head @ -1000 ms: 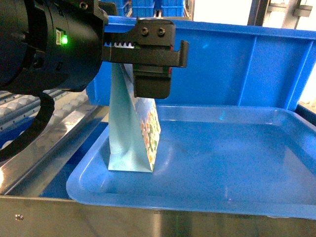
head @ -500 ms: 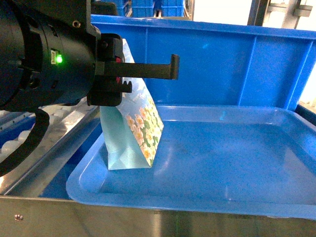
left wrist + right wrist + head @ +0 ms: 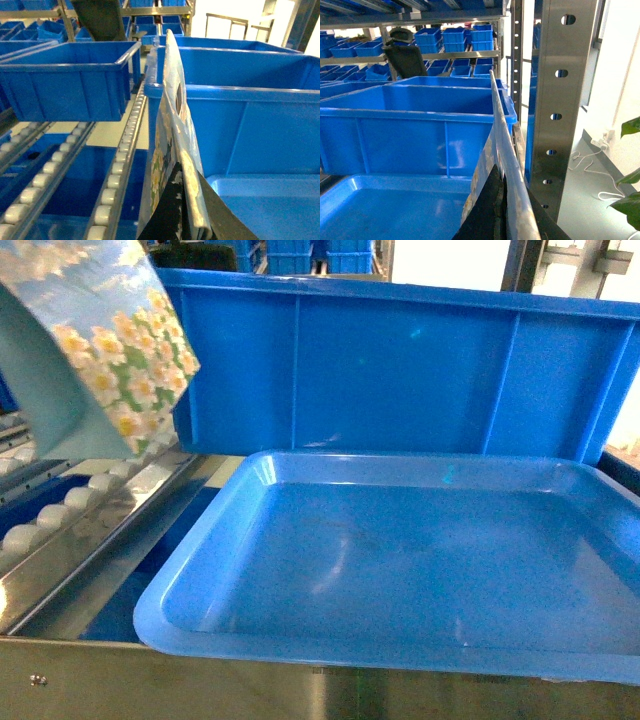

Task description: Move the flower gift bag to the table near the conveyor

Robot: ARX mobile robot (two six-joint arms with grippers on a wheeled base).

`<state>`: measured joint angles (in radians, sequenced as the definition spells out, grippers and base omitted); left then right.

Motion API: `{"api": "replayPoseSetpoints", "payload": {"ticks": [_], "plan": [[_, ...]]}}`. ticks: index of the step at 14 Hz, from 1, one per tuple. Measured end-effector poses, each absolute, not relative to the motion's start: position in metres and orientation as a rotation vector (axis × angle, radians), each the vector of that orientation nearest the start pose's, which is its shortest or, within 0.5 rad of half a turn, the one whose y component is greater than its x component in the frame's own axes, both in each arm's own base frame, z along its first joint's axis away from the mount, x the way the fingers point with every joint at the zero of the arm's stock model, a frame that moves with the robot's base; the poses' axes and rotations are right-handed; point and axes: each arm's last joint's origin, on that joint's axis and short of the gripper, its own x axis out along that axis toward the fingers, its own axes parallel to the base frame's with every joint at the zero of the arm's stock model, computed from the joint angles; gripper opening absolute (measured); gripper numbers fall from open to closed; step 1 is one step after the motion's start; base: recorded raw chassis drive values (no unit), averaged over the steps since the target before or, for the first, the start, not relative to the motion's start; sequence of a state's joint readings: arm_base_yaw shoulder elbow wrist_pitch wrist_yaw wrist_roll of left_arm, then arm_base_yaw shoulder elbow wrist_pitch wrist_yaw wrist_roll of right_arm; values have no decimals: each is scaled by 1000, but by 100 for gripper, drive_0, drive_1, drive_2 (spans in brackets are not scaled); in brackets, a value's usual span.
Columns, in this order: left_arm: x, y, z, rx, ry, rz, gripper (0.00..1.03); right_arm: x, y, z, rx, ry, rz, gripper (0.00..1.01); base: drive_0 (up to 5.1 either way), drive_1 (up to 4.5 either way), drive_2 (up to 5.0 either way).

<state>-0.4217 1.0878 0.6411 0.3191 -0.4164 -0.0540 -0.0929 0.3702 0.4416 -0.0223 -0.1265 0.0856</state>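
The gift bag (image 3: 100,360) hangs clear of every surface at the upper left of the head view, above the conveyor (image 3: 70,510). Its top and left side are cut off by the frame edge, so only the lower flowered face and a pale green side panel are visible. Neither end effector appears in the head view. The left wrist view supplies the grip. The left end effector (image 3: 192,222) is clamped on the bag, which is seen edge-on and rises between the two dark fingers (image 3: 167,217), with their bases cut off at the bottom edge. This view also shows the roller rails running beneath a further blue bin (image 3: 70,80). The blue tray (image 3: 400,580) lies in front of the large blue bin (image 3: 400,370) and is separate from the bag. In the right wrist view, a thin glossy sheet (image 3: 502,150) stands edge-on at the right end effector (image 3: 507,222). Its identity cannot be determined, but the end effector is closed on it. A perforated steel post (image 3: 565,100) stands just beside it.
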Motion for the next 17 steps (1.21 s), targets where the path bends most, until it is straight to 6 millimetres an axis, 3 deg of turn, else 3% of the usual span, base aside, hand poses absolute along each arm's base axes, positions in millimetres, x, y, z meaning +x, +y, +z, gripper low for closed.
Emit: {"api": "replayPoseSetpoints", "payload": {"ticks": [6,10,17], "plan": [[133,-31,260,68,18,69,2,110,-7,281,80,-48,36,2,0,0,0],[131,-30,262,82,0,57,2,110,-7,281,81,-46,29,2,0,0,0],[130,-30,263,84,-3,63,2,110,-7,281,81,-46,29,2,-456,102,393]]}}
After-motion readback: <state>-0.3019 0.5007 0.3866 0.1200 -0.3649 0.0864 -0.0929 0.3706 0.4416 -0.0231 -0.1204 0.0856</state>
